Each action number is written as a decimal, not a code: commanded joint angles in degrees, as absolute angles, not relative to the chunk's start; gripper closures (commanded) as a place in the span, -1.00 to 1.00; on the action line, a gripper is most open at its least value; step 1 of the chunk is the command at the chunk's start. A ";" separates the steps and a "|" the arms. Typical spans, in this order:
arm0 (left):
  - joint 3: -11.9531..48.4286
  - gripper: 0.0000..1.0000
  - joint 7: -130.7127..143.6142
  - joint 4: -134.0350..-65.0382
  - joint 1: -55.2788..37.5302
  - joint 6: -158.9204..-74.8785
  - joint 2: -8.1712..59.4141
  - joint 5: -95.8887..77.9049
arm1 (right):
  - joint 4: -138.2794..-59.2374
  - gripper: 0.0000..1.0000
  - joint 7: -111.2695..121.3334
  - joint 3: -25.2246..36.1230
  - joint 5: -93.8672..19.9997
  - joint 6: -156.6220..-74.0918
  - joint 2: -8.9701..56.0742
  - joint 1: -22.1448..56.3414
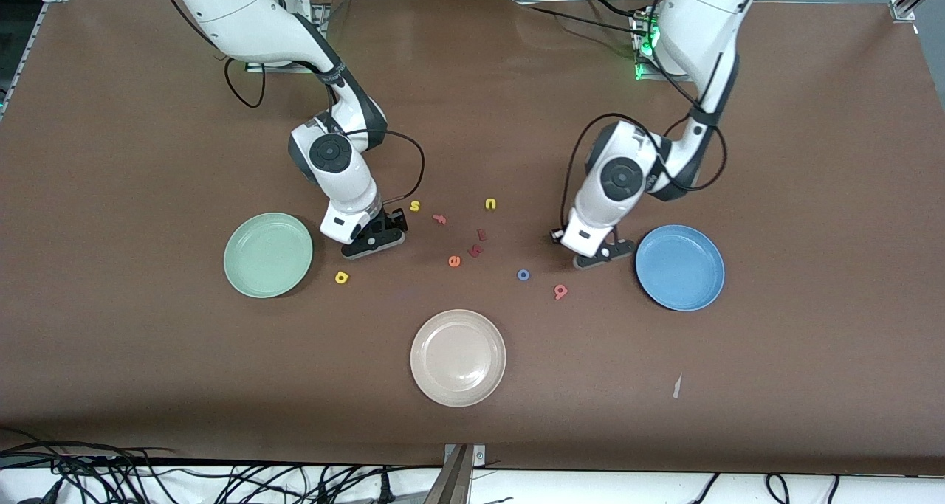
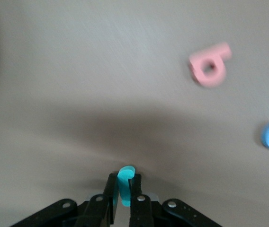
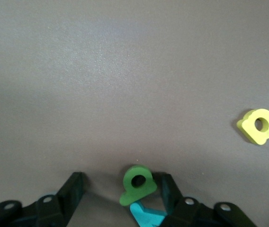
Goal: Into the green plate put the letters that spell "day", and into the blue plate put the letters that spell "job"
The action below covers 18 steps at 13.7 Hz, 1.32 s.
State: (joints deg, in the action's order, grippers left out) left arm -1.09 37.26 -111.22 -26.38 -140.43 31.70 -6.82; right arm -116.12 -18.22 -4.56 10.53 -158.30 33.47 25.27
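Teal j [image 2: 125, 183] pinched in left tool [image 2: 125, 201], right tool [image 3: 120, 198] open around green d [image 3: 137, 184], three plates.

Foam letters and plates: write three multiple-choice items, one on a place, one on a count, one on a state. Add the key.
1. Where is the yellow a relative to the green plate?
A in it; B beside it, on the table; C under it.
2. How many plates are there?
A two; B four; C three.
3. The left gripper is:
A shut on the teal j; B open; C shut on the pink b.

B: it lies on bare cloth by the rim.
C: green, blue plate, beige plate.
A: the j sits pinched between its fingers.
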 commanded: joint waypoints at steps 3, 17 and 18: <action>-1.14 1.00 21.12 -104.16 -17.15 -126.84 28.48 -2.21 | -116.46 0.39 -18.37 -3.52 12.04 -159.52 34.01 25.14; 3.07 -1.00 14.59 -93.00 -13.45 -126.83 35.41 1.76 | -117.50 0.61 7.45 -1.67 11.87 -142.30 21.80 11.18; 4.56 -1.00 14.42 -91.60 -13.53 -127.00 36.72 1.84 | -118.38 0.29 7.99 -1.76 11.69 -142.73 21.80 9.68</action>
State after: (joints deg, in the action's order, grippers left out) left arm 2.85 13.71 -96.50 -13.37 -127.37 32.74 0.92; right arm -115.54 5.47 -0.91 11.11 -142.70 23.30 12.74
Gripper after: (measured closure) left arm 0.000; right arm 0.696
